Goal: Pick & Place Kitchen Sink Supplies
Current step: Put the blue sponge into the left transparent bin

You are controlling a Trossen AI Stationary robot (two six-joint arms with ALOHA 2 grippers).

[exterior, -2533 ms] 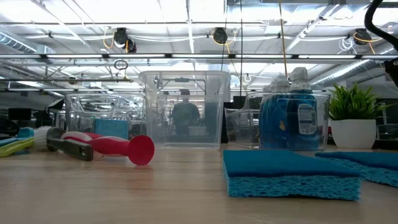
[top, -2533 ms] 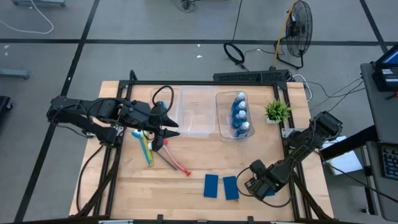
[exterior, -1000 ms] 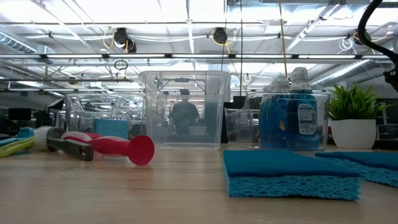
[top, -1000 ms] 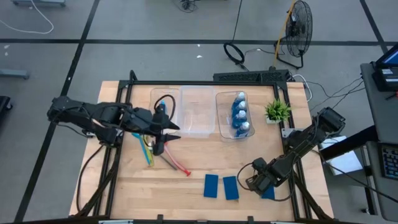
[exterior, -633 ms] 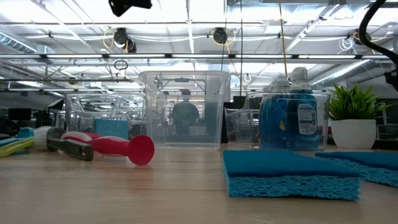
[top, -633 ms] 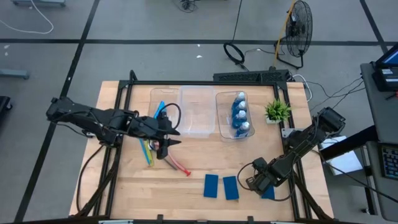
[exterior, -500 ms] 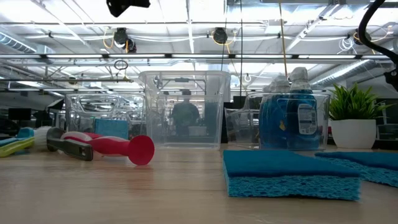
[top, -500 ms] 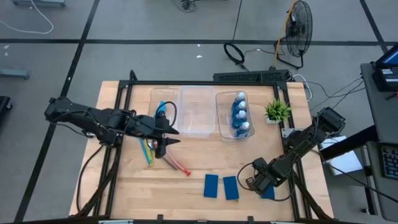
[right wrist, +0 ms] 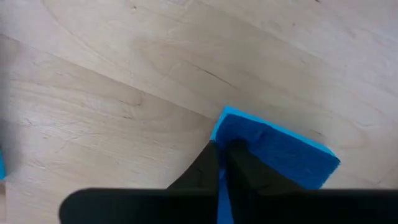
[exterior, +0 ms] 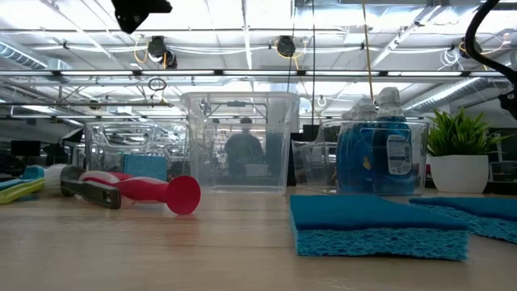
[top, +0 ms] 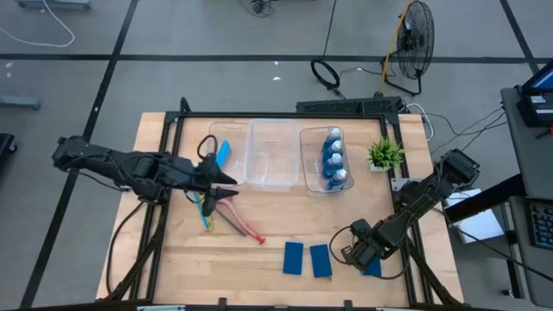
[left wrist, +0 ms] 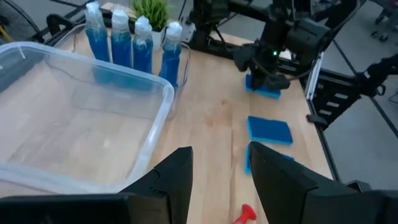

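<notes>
Right claw (right wrist: 219,163) clenched on sponge (right wrist: 283,154) at table (top: 276,233) front-right; left claw (left wrist: 219,163) released, empty, above brushes (top: 226,220).

Bottles (top: 333,159) stand in the right bin (top: 305,147), sponges (top: 307,259) lie before it.

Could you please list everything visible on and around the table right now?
Sponges: four seen, blue, three at the table's near edge, right one under the right gripper; a light blue one in the left bin.
Bottles: four, blue and white, in the right bin.
Brushes: red and yellow-green on the table.
Bins: three, clear, far side; middle one empty.
Plant: one, green, right of the bins.
Fan: one, floor beyond the table.
Left gripper: open, empty, above the brushes.
Right gripper: shut on a sponge's edge.
</notes>
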